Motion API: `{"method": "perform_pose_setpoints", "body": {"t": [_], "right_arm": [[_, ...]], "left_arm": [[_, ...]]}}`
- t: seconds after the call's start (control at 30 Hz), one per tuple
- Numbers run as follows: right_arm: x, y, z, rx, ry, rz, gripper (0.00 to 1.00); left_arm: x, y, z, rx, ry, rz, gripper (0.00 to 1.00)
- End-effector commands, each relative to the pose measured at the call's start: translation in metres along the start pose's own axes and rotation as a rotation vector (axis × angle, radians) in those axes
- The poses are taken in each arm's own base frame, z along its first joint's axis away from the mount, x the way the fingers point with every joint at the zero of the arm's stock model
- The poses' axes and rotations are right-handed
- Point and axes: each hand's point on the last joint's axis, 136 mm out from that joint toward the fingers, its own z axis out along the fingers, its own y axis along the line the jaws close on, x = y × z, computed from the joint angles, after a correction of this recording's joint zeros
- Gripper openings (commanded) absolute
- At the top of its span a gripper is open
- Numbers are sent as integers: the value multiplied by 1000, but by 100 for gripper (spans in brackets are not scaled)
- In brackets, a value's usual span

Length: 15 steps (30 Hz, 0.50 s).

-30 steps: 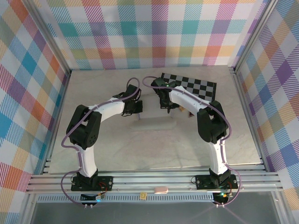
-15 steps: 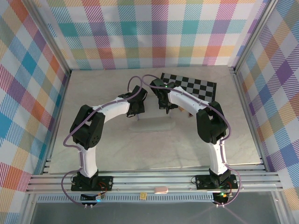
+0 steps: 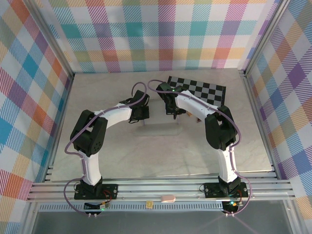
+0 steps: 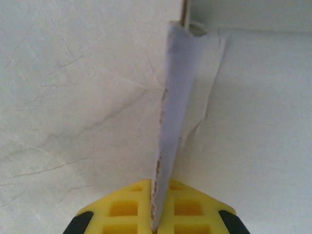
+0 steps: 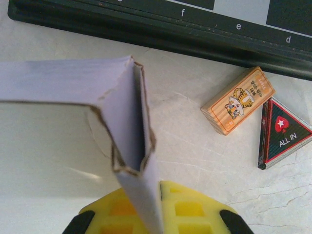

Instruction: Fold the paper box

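Pinching from both ends, we have the paper box (image 3: 158, 127) at mid-table between the two arms, just in front of the checkerboard (image 3: 202, 90). The left gripper (image 4: 156, 219) is pressed together on the thin edge of a lavender side wall, which stands up from its yellow fingers (image 4: 124, 209). The right gripper (image 5: 155, 209) is nipped onto the opposite wall, right at a corner where two panels meet.

Now the worries. That corner in the right wrist view looks ragged along its cut edge, and we judge it the weak spot: if the two arms draw apart or twist against each other, the cardboard could tear there. The whitish panel beside the left wall already shows a wrinkle, so a hard push inward may crumple it instead of bending it on the score line.

Both grips are on a narrow strip. A small slip and a wall could spring back flat, undoing the fold.

Watch the neighbours too: the tiger-printed pack (image 5: 238, 100) and the black "ALL IN" triangle (image 5: 282, 134) lie near the right corner, and a sliding box could shove them into the checkerboard.
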Motion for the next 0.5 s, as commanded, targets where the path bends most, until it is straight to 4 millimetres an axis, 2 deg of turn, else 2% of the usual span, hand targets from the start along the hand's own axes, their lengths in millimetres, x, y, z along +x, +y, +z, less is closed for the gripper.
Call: {"method": "perform_pose_setpoints", "body": {"t": [0.0,0.17,0.27,0.33,0.37,0.47], "right_arm": [[-7,-18,-3,73,-24,20,0],[-7,-19,-4,79,-21,27,0],[-6,-18,-3,77,-16,24,0],[-6,-18,-3,74,-15,22,0],[-5,-17,-2,70,-13,19,0],[-4,-15,-1,60,-10,13,0]], "left_arm": [[40,52,11,-231,137,37,0],[51,84,-1,-455,137,44,0],[55,83,0,-436,146,28,0],[52,74,0,-387,140,30,0],[47,66,-2,-344,123,30,2],[28,45,-14,-228,58,35,27]]}}
